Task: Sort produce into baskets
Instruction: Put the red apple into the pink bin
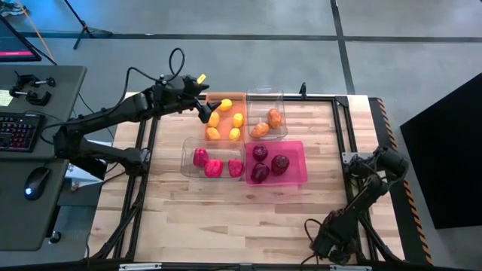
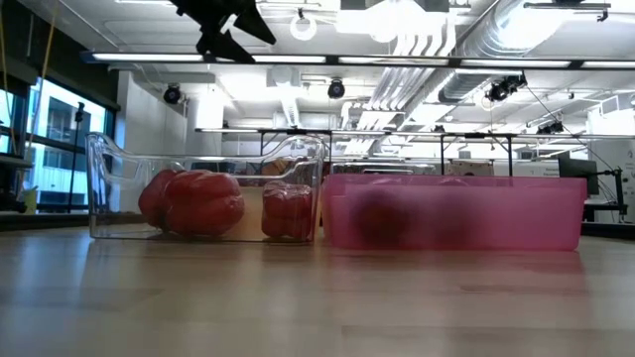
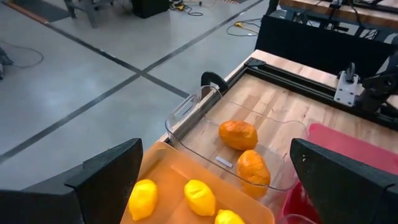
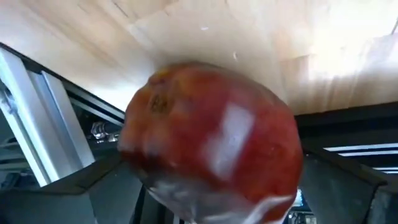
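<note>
My left gripper (image 1: 202,105) (image 3: 214,149) hangs open above the far left corner of the orange basket (image 1: 208,120), holding nothing. Several yellow pieces (image 1: 225,105) lie in that basket. The far clear basket (image 1: 265,94) holds two orange pieces (image 3: 238,134). In the near clear basket (image 1: 187,156) are three red ones (image 2: 193,201), and three maroon ones (image 1: 260,153) are in the pink basket (image 1: 295,179). My right gripper (image 1: 325,245) is low at the table's near right edge, open. A red-orange fruit (image 4: 211,140) fills the space between its fingers in the right wrist view. My right gripper stands around the red-orange fruit's sides (image 4: 134,155), slanting down at the table's near edge. Its fingers show on both sides of the fruit, and I cannot tell whether they touch it.
Black frame rails (image 1: 343,143) run along the table's sides. A desk with a keyboard (image 1: 19,132) and a mouse (image 1: 36,182) stands left of the table. Bare wood (image 1: 226,218) lies between the baskets and the near edge.
</note>
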{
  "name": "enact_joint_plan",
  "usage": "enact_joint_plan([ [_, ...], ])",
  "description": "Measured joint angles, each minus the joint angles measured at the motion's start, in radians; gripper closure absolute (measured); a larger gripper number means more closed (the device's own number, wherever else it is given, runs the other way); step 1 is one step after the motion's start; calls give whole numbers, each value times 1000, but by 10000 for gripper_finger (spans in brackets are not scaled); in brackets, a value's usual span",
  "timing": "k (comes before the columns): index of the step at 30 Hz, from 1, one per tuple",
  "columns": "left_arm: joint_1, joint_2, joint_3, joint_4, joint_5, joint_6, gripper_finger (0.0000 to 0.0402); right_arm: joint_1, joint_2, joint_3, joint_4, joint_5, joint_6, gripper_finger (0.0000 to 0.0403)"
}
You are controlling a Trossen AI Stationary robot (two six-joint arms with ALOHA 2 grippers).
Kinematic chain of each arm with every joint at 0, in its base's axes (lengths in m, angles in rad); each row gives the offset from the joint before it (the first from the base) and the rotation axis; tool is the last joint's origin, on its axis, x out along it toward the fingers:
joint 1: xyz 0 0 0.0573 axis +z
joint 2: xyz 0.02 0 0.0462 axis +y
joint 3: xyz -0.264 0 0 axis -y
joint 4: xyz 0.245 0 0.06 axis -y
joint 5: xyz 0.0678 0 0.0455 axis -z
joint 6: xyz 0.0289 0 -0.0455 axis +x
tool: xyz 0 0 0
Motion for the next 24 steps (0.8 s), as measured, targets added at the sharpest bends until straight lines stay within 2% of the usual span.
enact_joint_plan([
  [4,1,-20,0,3,-4,45,5,-7,-5,0,-12,16,-15,45],
  [11,45,-105,7,-6,-17,74,5,-17,-48,1,-60,32,-106,149],
  [13,64,-139,34,-27,14,60,5,-38,-93,10,-112,76,-144,154],
  [17,91,-207,84,-44,46,41,5,-136,-234,39,-287,233,-236,154],
  [21,101,-261,98,-45,66,39,5,-307,-399,83,-440,505,-312,128],
  [24,107,-288,98,-87,136,38,5,-470,-498,107,-463,704,-354,119],
])
